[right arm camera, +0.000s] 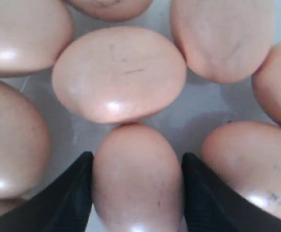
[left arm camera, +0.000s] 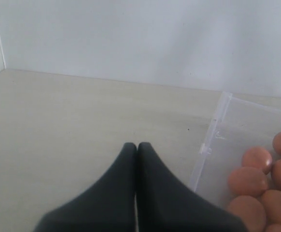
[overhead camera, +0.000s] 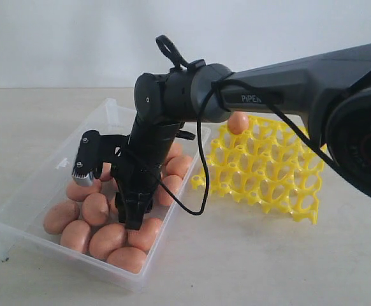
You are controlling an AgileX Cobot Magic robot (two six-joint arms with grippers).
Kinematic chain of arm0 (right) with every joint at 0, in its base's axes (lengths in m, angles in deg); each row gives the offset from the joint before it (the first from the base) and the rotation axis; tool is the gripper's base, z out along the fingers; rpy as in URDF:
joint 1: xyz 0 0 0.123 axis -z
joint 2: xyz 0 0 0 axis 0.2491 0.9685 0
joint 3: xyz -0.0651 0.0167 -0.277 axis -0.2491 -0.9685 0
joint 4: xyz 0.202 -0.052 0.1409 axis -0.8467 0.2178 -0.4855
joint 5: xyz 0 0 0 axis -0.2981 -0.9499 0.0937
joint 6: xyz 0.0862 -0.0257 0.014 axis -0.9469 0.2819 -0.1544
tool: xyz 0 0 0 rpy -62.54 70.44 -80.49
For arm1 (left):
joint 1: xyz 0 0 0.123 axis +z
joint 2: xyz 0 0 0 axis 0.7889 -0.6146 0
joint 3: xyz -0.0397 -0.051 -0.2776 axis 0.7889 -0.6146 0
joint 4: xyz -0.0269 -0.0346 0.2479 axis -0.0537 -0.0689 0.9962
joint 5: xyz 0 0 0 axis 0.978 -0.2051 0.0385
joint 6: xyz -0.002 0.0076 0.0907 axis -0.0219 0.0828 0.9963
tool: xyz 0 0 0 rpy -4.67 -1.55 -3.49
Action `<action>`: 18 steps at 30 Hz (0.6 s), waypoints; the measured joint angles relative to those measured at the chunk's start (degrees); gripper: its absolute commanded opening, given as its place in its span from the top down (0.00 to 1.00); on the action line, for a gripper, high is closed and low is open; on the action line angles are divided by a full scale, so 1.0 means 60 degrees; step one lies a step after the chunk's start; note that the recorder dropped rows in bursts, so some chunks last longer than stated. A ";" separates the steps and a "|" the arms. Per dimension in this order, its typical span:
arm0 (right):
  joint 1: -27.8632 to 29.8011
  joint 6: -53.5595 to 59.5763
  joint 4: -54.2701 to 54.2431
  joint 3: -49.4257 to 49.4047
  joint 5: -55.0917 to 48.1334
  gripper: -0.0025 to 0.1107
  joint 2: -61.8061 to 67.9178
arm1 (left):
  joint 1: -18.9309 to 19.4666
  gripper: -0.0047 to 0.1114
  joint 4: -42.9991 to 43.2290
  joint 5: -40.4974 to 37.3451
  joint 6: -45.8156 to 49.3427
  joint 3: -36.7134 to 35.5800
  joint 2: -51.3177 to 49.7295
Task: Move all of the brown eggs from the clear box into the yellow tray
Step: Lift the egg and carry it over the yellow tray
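Note:
Several brown eggs [overhead camera: 96, 207] lie crowded in the clear box [overhead camera: 20, 217] at the left. My right gripper [overhead camera: 133, 220] reaches down among them. In the right wrist view its two black fingers [right arm camera: 77, 193] press against both sides of one brown egg [right arm camera: 135, 179] that rests on the box floor, with other eggs [right arm camera: 119, 72] close around it. The yellow tray [overhead camera: 268, 172] stands to the right of the box with one egg [overhead camera: 238, 122] at its far edge. My left gripper [left arm camera: 137, 145] is shut and empty over bare table beside the box's wall [left arm camera: 213, 140].
The right arm [overhead camera: 287, 86] stretches across above the yellow tray. A black cable [overhead camera: 201, 172] hangs from it over the box's right wall. The beige table [overhead camera: 249, 261] runs to a white wall behind.

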 measured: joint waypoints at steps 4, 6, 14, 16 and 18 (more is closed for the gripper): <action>0.0000 -0.1544 0.0076 0.0000 -0.0167 0.98 -0.0368 | 0.0000 1.00 0.0000 0.0000 0.0000 0.0000 0.0000; 0.0000 -0.2043 0.0142 0.0000 -0.0266 0.98 -0.0773 | 0.0000 1.00 0.0000 0.0000 0.0000 0.0000 0.0000; 0.0000 -0.5102 0.0164 -0.0513 0.0119 0.98 -0.2821 | 0.0000 1.00 0.0000 0.0000 0.0000 0.0000 0.0000; 0.0000 -0.5988 0.0145 -0.1438 0.1346 0.98 -0.3423 | 0.0000 1.00 0.0000 0.0000 0.0000 0.0000 0.0000; 0.0000 -0.7120 0.0145 -0.2966 0.3389 0.98 -0.4214 | 0.0000 1.00 0.0000 0.0000 0.0000 0.0000 0.0000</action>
